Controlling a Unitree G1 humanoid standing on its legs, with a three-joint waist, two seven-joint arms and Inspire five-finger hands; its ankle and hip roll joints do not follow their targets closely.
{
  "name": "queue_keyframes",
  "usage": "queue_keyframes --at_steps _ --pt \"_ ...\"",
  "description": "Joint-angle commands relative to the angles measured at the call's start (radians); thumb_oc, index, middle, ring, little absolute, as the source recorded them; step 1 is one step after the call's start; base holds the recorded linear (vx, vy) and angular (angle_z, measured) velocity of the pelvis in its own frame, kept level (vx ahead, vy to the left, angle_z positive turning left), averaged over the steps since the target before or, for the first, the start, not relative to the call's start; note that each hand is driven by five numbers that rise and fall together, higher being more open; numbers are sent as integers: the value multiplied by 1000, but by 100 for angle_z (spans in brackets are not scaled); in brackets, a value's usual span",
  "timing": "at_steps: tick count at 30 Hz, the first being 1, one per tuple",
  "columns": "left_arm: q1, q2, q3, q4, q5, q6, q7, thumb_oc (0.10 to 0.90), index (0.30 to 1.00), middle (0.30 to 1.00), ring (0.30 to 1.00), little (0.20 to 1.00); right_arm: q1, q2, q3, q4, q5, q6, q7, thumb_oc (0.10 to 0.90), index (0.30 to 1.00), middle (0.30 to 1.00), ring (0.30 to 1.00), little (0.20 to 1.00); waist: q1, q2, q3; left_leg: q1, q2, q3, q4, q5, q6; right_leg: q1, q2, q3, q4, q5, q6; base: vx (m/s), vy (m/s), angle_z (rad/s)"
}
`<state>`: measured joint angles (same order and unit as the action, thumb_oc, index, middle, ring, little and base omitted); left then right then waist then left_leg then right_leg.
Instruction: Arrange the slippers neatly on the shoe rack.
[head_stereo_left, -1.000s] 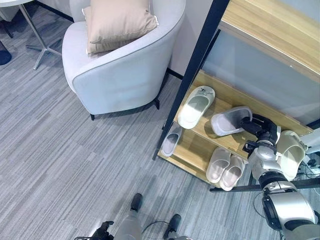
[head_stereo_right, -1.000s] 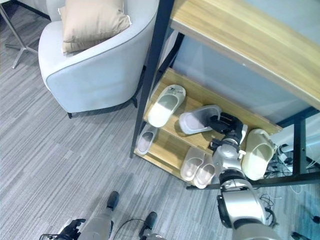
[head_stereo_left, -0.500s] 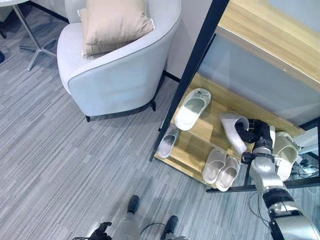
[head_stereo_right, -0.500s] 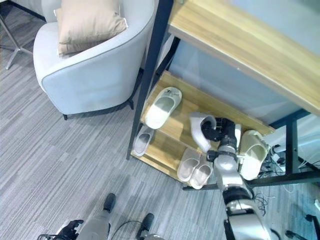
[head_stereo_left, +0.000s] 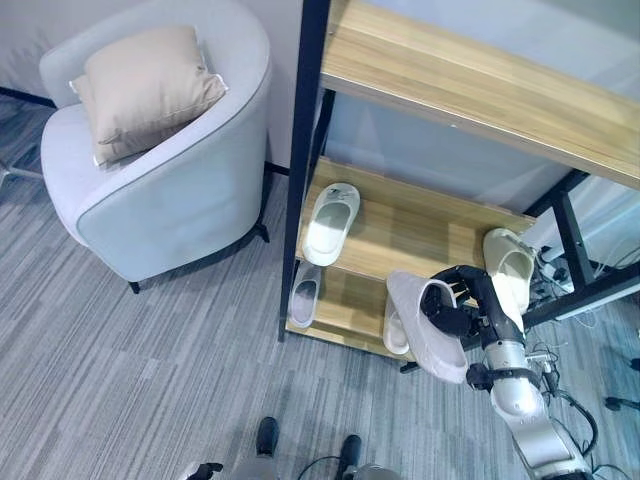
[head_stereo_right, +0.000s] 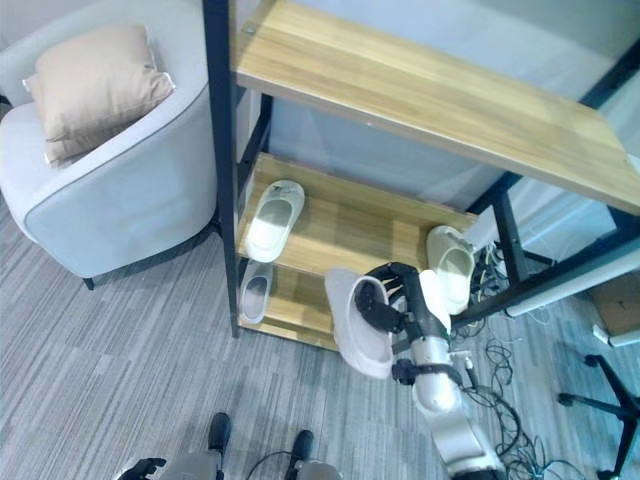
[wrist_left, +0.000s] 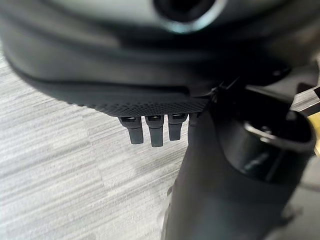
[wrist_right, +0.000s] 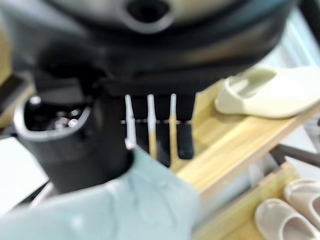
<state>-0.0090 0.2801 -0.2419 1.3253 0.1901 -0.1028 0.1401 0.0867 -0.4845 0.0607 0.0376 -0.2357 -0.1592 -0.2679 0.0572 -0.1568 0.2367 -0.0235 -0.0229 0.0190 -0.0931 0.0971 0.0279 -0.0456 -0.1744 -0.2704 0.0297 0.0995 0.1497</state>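
My right hand (head_stereo_left: 468, 304) is shut on a grey slipper (head_stereo_left: 424, 326), its fingers inside the slipper's opening. It holds the slipper tilted on its side in front of the shoe rack (head_stereo_left: 420, 225), off the shelves. In the right wrist view the pale slipper (wrist_right: 125, 210) lies against the fingers (wrist_right: 185, 140). On the middle shelf a white slipper (head_stereo_left: 332, 222) lies at the left and a cream slipper (head_stereo_left: 510, 265) at the right. A small grey slipper (head_stereo_left: 305, 293) and a beige pair (head_stereo_left: 394, 332), partly hidden behind the held slipper, lie on the lower shelf. My left hand (wrist_left: 150, 130) hangs idle over the carpet.
A pale grey armchair (head_stereo_left: 170, 200) with a beige cushion (head_stereo_left: 145, 90) stands just left of the rack's black front post (head_stereo_left: 305, 160). A wide wooden upper shelf (head_stereo_left: 480, 85) overhangs the slippers. Grey carpet (head_stereo_left: 130, 380) lies in front.
My right hand has lifted the grey slipper off the middle shelf and drawn it out in front of the rack, turned on its side. The camera has shifted right, toward the rack.
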Motion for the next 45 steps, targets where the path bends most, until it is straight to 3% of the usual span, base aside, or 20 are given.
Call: queue_keyframes --at_steps 1,5,8,9,10,12,14,15,16,18,19,21,23,25,29,35,40,45 --pt "-46 -38 27 24 0 -25 -5 800 900 900 900 900 -72 -73 -103 -164 -37 -86 -27 400 300 300 300 300 -11 39 -36 70 -19 -85 18 -156 10 -75 78 14 101 -114 -6 45 -83 -18" --pt "-41 -42 36 9 5 -34 -1 800 900 900 900 900 -41 -117 -89 -198 -96 -93 -9 400 300 300 300 300 -27 35 -41 64 -37 -90 46 -165 4 -44 115 39 37 -122 -31 57 -90 -2" --pt "-27 -51 48 -7 -26 -47 2 800 900 900 900 900 -13 -136 -74 -200 -80 -112 -1 400 300 300 300 300 -31 43 -66 55 -27 -83 72 -180 -20 1 133 49 -29 -119 -46 72 -131 10" --pt "-30 -53 37 -20 -37 -57 7 800 900 900 900 900 -20 -143 -61 -188 -49 -115 7 400 300 300 300 300 -35 41 -49 9 -14 -63 178 -187 -59 26 133 49 -49 -125 -58 18 -133 9" --pt "-30 -52 38 -20 -37 -57 7 800 900 900 900 900 -22 -143 -60 -186 -48 -116 7 400 300 300 300 300 -37 41 -48 1 -13 -64 194 -195 -60 27 134 47 -51 -124 -59 -67 -146 7" --pt "-66 -50 16 -45 -34 -61 33 800 900 900 900 900 -46 -171 -43 -189 -44 -120 -2 400 300 300 300 300 -41 40 -1 -129 29 -16 418 -150 -125 40 128 35 -54 -132 -83 -141 -109 18" --pt "-87 -54 -7 -59 -29 -64 47 800 900 900 900 900 -59 -183 -26 -198 -41 -121 -7 400 300 300 300 300 -37 45 21 -195 70 25 527 -127 -116 56 134 24 -50 -150 -103 -76 -65 28" --pt "-92 -56 -13 -60 -31 -69 52 800 900 900 900 900 -61 -184 -19 -193 -40 -122 -8 400 300 300 300 300 -36 48 23 -214 90 30 526 -137 -112 57 137 25 -47 -156 -104 69 18 16" --pt "-91 -57 -22 -54 -34 -73 59 800 900 900 900 900 -58 -169 2 -176 -16 -127 -3 400 300 300 300 300 -42 53 22 -218 140 20 418 -142 -110 59 134 27 -38 -168 -92 81 32 -9" --pt "-87 -57 -24 -47 -27 -72 59 800 900 900 900 900 -54 -168 6 -181 -21 -129 -3 400 300 300 300 300 -43 58 18 -198 159 2 343 -120 -111 60 138 33 -34 -175 -86 116 84 -13" --pt "-81 -56 -25 -38 -17 -69 61 800 900 900 900 900 -54 -178 16 -180 -50 -127 -6 400 300 300 300 300 -37 62 19 -178 170 -31 259 -86 -112 63 142 42 -22 -188 -84 160 155 1" --pt "-74 -63 -16 -9 -4 -57 71 800 900 900 900 900 -29 -180 30 -183 -74 -132 10 400 300 300 300 300 -42 73 9 -144 162 -90 166 -79 -113 61 139 66 3 -200 -77 146 191 -17" --pt "-87 -58 -28 -2 7 -51 74 800 900 900 900 900 -20 -163 42 -168 -52 -132 12 400 300 300 300 300 -56 68 10 -150 153 -82 164 -65 -114 34 115 65 34 -202 -78 56 193 -34" --pt "-109 -48 -31 -14 7 -52 79 800 900 900 900 900 -33 -156 90 -171 -53 -132 39 400 300 300 300 300 -54 49 25 -158 130 -63 179 -79 -99 -1 93 88 49 -187 -68 -3 172 -19" --pt "-146 -32 -27 -42 -32 -61 87 800 900 900 900 900 -63 -159 144 -155 -64 -126 59 400 300 300 300 300 -52 36 51 -185 110 -39 199 -96 -82 -34 72 108 40 -159 -52 -23 112 -16" --pt "-203 -26 -49 -56 -48 -68 99 800 900 900 900 900 -173 -148 205 -110 -75 -111 48 400 300 300 300 300 -51 28 93 -231 100 5 215 -110 -63 -106 51 148 30 -112 -28 -67 110 -24" --pt "-222 -25 -46 -68 -65 -75 106 800 900 900 900 900 -255 -153 243 -62 -125 -93 36 400 300 300 300 300 -34 30 117 -255 103 47 230 -127 -58 -143 18 112 53 -97 -3 -65 47 -22" --pt "-235 -16 -42 -76 -72 -75 131 800 900 900 900 900 -265 -154 260 -42 -121 -98 39 400 300 300 300 300 -24 34 138 -263 99 33 256 -125 -62 -152 11 97 86 -107 -10 16 -36 -5"
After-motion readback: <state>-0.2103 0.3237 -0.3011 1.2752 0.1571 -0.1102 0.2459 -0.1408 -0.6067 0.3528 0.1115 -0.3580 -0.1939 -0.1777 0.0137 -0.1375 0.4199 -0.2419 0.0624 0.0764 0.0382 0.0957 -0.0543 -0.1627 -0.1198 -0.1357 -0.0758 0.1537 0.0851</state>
